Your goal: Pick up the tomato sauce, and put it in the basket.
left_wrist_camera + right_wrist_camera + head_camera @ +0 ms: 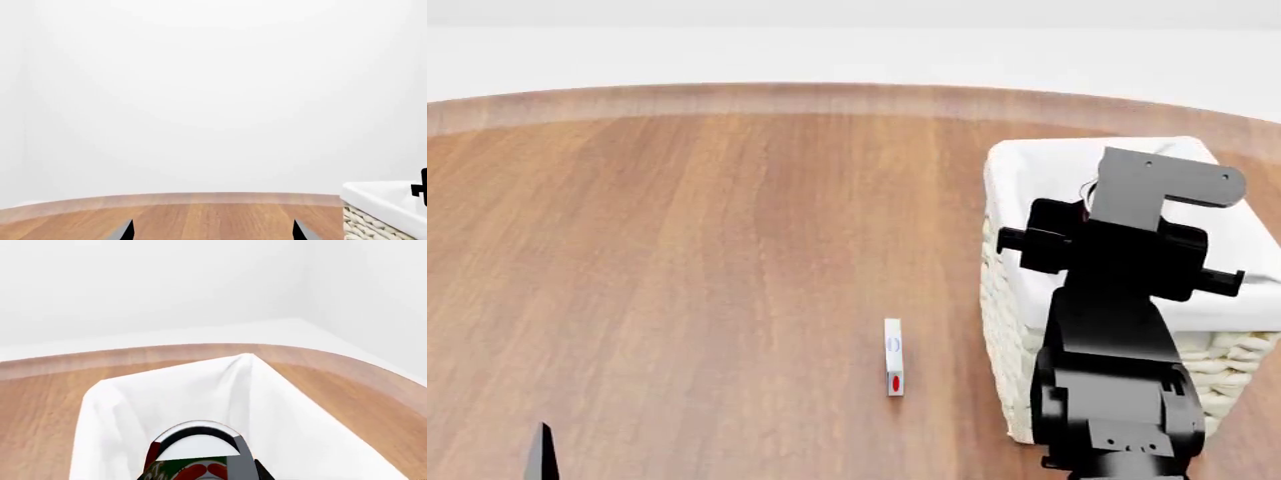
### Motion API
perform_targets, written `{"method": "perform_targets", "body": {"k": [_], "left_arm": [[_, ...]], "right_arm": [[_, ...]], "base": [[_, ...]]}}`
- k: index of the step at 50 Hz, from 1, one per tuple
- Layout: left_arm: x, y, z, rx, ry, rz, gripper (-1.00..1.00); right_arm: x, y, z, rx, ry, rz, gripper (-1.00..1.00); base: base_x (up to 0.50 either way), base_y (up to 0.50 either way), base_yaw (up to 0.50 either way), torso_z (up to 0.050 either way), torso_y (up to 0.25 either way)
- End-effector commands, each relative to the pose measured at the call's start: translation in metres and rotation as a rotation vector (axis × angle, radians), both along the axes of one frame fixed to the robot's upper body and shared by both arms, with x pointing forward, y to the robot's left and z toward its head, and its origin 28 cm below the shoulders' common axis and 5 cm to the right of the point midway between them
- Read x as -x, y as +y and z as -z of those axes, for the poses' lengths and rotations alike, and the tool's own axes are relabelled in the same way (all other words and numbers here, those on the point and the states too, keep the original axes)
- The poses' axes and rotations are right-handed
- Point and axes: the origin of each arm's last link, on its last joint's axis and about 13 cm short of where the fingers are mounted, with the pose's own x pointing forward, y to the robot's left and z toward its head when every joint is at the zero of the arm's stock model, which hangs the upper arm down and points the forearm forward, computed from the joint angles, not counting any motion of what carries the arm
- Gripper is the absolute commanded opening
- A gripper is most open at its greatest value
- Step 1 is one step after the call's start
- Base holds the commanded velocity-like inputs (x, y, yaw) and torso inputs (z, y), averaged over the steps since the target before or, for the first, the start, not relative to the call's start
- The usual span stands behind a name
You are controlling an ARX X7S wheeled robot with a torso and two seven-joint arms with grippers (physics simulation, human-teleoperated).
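Both arms differ: right tool (1090, 190) grips the tomato sauce (193, 460) above the basket (1014, 300); left tool (212, 232) gapes.

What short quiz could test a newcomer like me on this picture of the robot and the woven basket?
1. True or false: the right gripper holds the small red-and-green tomato sauce can.
2. What lies under that can? A) bare table B) the cream wicker basket with white liner C) a shelf
3. What small upright white item stands on the wooden table?

Key: 1 true; 2 B; 3 a thin white box with blue and red marks.
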Motion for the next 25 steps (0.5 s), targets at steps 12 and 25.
{"method": "perform_targets", "body": {"k": [12,25], "left_arm": [[0.0007,-0.0006,-0.0013,-0.001,-0.002,0.002,1.0],[0.0009,-0.0006,-0.0005,-0.002,0.0,-0.001,1.0]], "right_arm": [[0.0001,-0.0015,-0.0009,0.027,0.018,-0.022,1.0],[-0.0005,-0.0008,-0.0014,0.029,-0.003,-0.03,1.0]], "base": [[0.0,0.0,0.0,0.0,0.0],[0.0,0.0,0.0,0.0,0.0]]}}
